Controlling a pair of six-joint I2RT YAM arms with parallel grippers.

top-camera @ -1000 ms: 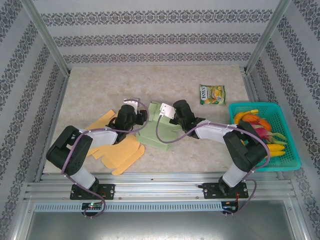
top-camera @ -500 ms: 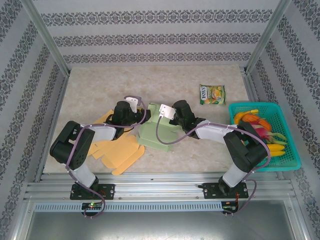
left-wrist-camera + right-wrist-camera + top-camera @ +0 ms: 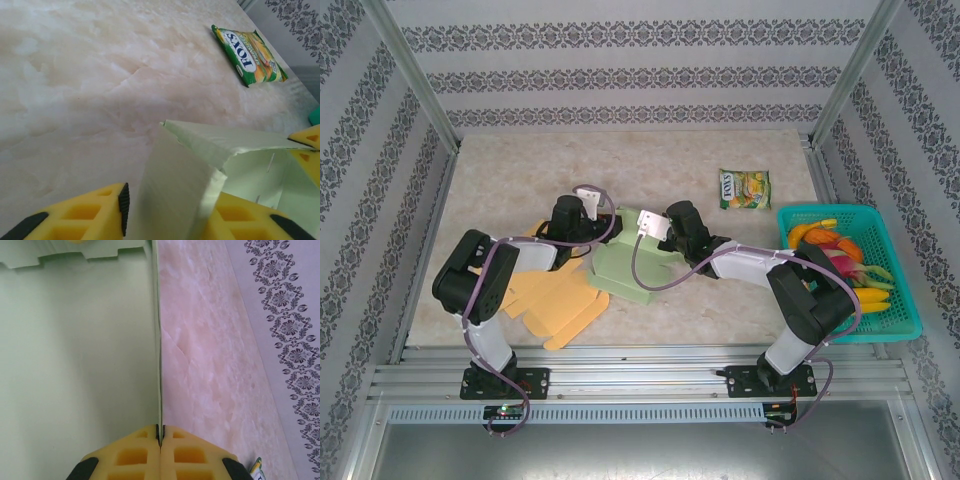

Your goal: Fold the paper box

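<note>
So the paper box is the pale green thing sitting about mid-tabletop, half folded, with a couple of walls standing up. Both arms are reaching in on it from either side.

The left pincer is at the box's left wall. From its wrist cam you see one green panel standing right between the yellow fingers, with the black pad on one side of it and the other finger on its far side. Looks like it's closing on that panel.

The right pincer is at the back of the box, near the top edge in the overhead view. On its own cam the right pincer is pressed together on a thin upright wall of the box seen edge-on, green inside on one side, bare surface on the other.

Just left of the box, and running toward the near edge, there's a pile of orange-yellow paper cutouts lying flat. A green FOX'S candy bag sits well apart toward the back right, and the left wrist cam catches it too. A teal basket of colourful toy fruit is at the right side.

The tabletop is a beige marble-look surface. Grey patterned wallpaper closes it in on three sides, with metal posts at the corners.
</note>
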